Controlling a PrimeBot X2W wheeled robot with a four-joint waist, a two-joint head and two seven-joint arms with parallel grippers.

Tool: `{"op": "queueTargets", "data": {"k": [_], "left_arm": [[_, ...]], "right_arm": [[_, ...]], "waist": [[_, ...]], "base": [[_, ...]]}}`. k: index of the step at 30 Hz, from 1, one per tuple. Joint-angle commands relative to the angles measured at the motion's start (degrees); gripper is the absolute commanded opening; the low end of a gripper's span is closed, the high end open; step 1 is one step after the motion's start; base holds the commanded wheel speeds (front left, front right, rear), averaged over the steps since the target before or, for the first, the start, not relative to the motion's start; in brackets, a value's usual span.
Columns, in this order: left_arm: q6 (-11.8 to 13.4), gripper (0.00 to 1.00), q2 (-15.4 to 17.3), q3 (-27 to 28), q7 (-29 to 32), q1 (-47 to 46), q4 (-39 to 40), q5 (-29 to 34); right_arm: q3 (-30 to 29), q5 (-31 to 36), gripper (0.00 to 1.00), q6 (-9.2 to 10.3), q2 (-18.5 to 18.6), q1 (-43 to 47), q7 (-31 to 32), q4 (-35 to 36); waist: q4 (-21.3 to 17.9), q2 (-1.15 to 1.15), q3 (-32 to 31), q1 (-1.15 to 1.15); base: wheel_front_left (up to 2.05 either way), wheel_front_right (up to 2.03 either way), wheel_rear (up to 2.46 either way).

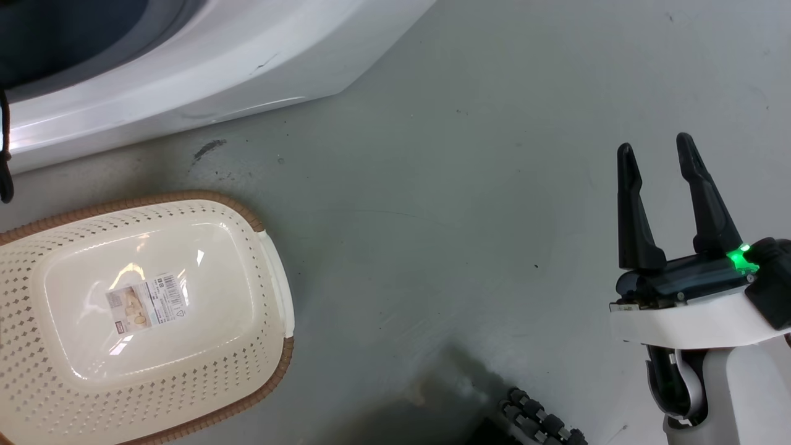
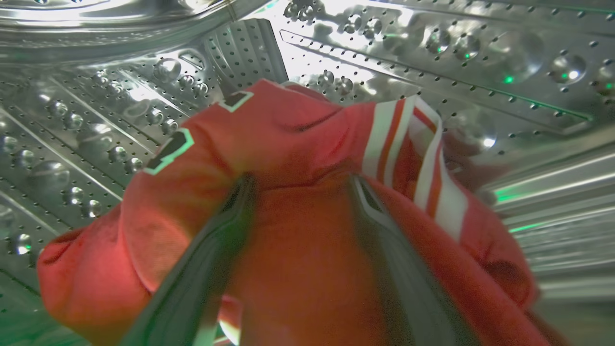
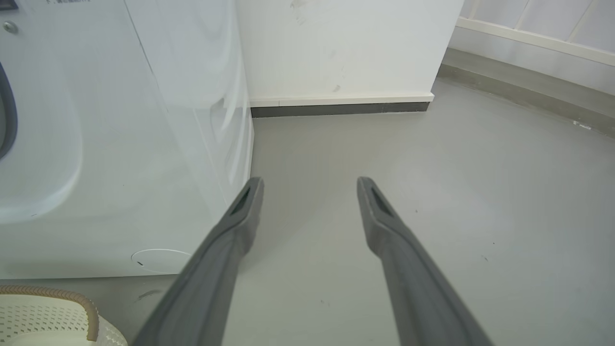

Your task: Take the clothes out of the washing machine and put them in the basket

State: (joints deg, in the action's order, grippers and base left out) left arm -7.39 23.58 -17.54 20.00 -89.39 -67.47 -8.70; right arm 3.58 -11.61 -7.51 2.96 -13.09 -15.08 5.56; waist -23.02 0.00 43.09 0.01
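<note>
While spread fingers (image 2: 211, 250) of the left gripper (image 2: 302, 181) press into the clothes (image 2: 298, 129), mid-frame in the washing machine (image 2: 72, 120), the basket (image 1: 275, 290) sits empty lower left.
Thin fabric may slip from a shallow pinch; the right gripper (image 1: 654, 143) idles, fingers spread.

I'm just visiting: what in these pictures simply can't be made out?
- Left wrist view: the black letters on the clothes are folded away, unreadable; the cloth hides anything beneath it.
- Head view: the label in the basket is too small to read; the washing machine opening is cut off by the top edge.
</note>
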Motion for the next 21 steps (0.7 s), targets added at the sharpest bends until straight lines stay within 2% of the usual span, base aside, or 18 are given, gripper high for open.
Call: {"op": "queueTargets", "data": {"k": [1,6,7,8,9,16,21], "left_arm": [[0.0,1.0,0.1,-1.1,1.0,0.1,-0.8,-0.7],[-0.1,1.0,-0.1,-3.0,2.1,-0.2,-0.9,-2.7],[-0.1,0.83,-0.1,-3.5,2.3,-0.1,-0.9,-3.1],[-0.1,0.24,0.0,-3.8,2.3,-0.2,-0.9,-3.3],[-0.1,0.0,0.2,-4.1,2.2,-0.3,-0.8,-3.7],[0.0,0.0,0.3,-5.5,-1.0,1.5,0.0,-6.9],[0.0,0.0,-1.1,-6.8,-6.9,6.2,1.1,-9.9]], "right_arm": [[0.1,-0.2,1.0,0.04,-0.2,-1.4,-0.1,0.4],[0.1,-0.2,1.0,0.04,-0.2,-1.6,-0.1,0.4],[0.1,-0.2,1.0,0.04,-0.2,-1.7,-0.1,0.4],[0.1,-0.1,1.0,0.04,-0.1,-1.8,-0.1,0.4],[0.0,-0.1,1.0,0.04,-0.1,-1.9,-0.1,0.4],[-0.4,0.6,1.0,0.04,-0.1,-1.6,-0.1,0.1],[-1.1,1.9,1.0,0.04,-0.1,-1.0,-0.1,-0.3]], "waist": [[0.0,0.0,0.3,-0.01],[0.1,0.0,0.6,-0.01],[0.1,0.0,0.6,-0.01],[0.0,0.0,0.6,-0.01],[0.0,0.0,0.6,-0.01],[0.8,0.0,-1.3,-0.01],[2.8,0.0,-5.6,-0.01]], "base": [[0.0,0.0,0.0],[0.0,0.0,0.0],[0.0,0.0,0.0],[0.0,0.0,0.0],[0.0,0.0,0.0],[0.0,0.0,0.0],[0.0,0.0,0.0]]}}
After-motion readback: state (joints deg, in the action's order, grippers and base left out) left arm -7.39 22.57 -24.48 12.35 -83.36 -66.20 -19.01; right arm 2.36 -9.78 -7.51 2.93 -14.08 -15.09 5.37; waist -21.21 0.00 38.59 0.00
